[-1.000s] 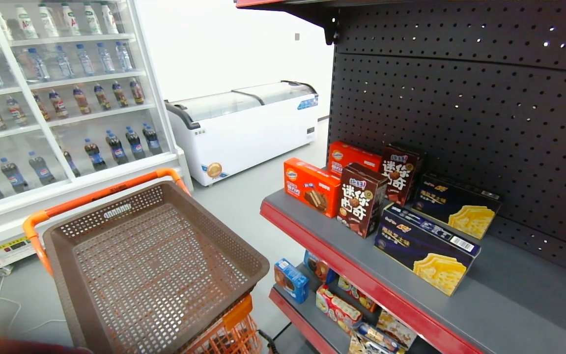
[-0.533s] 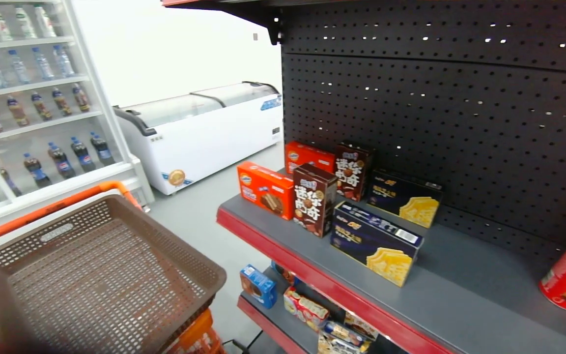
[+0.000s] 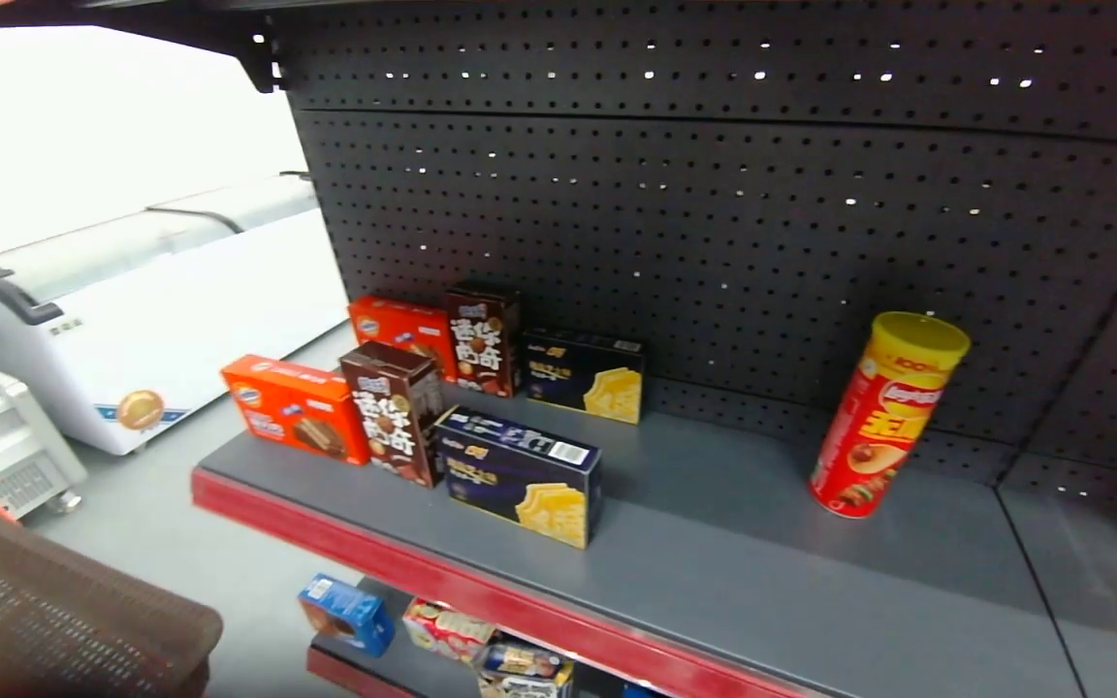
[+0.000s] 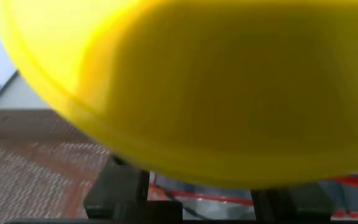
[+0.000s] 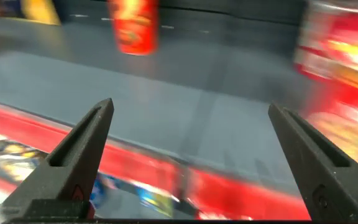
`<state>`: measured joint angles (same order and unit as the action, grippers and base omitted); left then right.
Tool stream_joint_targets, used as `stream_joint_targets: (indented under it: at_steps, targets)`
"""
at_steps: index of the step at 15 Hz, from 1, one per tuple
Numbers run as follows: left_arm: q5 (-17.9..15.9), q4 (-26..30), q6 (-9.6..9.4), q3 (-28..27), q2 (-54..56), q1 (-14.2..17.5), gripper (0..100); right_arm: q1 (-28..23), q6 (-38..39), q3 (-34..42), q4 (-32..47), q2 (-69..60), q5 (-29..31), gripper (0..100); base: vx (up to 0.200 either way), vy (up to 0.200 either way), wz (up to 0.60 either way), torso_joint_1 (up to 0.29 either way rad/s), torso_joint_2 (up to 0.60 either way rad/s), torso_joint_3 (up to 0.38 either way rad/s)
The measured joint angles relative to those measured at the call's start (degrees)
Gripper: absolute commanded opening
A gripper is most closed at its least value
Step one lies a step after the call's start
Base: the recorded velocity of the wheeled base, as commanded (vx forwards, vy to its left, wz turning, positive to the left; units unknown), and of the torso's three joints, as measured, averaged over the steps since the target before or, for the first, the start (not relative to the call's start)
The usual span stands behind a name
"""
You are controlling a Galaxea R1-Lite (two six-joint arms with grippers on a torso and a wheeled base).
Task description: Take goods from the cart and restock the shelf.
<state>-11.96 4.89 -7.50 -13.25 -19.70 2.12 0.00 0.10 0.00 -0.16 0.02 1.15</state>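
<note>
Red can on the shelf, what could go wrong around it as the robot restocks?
1. The red can stands tall and alone on the shelf; a nudge could topple it and let it roll off.
2. The yellow-topped item in the left hand blocks that wrist camera, so setting it down may be imprecise.
3. The open right hand hovers by the shelf's red front edge and might snag it.

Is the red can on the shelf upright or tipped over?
Upright: the can stands on its base on the shelf, yellow lid on top.
</note>
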Motion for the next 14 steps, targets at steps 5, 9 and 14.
stream_joint_targets:
  at_steps: [5,9,14]
  targets:
    - [0.02,-0.27,2.41,-0.28,0.60,-0.04,0,0.00,0.00,0.00,0.00,0.00,0.00,100,0.000,0.000,-0.60,0.006,0.00,0.003]
    - [0.02,0.12,2.41,-0.11,2.17,-0.04,0,0.00,-0.02,0.00,0.00,0.00,0.00,100,0.000,0.000,-0.15,0.002,0.00,-0.001]
    - [0.26,0.04,2.41,-0.39,3.45,0.00,0,0.02,0.00,0.00,0.02,0.00,0.00,100,0.000,0.000,0.00,0.000,0.00,0.000]
